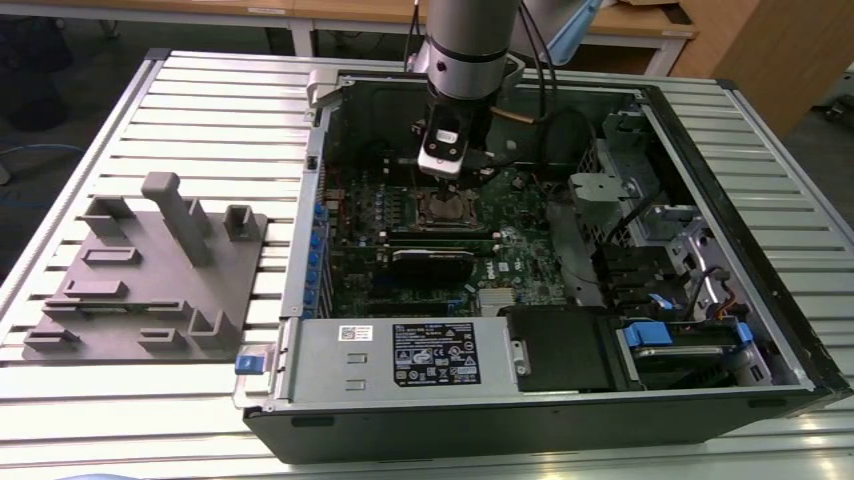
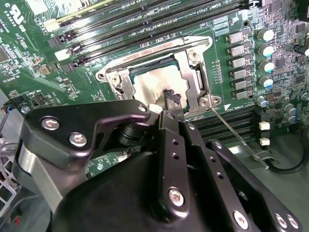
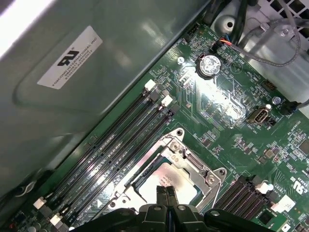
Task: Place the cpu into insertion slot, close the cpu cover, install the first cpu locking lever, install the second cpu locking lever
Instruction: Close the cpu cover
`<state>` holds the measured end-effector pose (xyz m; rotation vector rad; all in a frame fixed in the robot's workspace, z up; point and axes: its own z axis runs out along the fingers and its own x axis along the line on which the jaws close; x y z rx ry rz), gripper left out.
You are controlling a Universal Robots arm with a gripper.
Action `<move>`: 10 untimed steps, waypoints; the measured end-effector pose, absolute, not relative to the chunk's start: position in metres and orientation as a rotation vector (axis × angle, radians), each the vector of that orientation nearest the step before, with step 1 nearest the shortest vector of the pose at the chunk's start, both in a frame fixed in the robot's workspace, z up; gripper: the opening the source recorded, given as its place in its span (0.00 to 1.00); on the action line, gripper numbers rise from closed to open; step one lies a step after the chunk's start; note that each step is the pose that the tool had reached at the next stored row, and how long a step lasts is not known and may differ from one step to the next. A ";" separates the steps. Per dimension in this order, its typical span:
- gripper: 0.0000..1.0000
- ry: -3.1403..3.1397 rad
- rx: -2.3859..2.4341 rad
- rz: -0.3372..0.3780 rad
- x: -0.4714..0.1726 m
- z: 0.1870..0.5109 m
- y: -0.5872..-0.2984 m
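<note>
pincer (image 3: 165, 192) pressing its tips together, pinching nothing, seemingly pushing down | cpu (image 3: 182, 177) sitting in insertion slot (image 1: 449, 212), 12 o'clock of black card (image 1: 430, 262) (exterior view) | cpu cover (image 2: 186, 65) lying down, probably retaining it | locking lever (image 2: 241, 140) sticking out unlatched

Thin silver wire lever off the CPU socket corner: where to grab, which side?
Grip the thin silver wire lever near its hooked free end, far from its pivot, coming from above, tool closing across the wire. It's slim and slants over the black memory slots, so a crosswise pinch probably holds.
</note>
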<state>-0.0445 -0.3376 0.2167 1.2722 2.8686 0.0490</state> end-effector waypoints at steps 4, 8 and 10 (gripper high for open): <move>0.11 2.891 1.222 0.049 -0.045 0.217 -0.338; 0.11 2.910 1.178 0.049 -0.045 0.217 -0.338; 0.11 2.910 1.177 0.049 -0.045 0.217 -0.338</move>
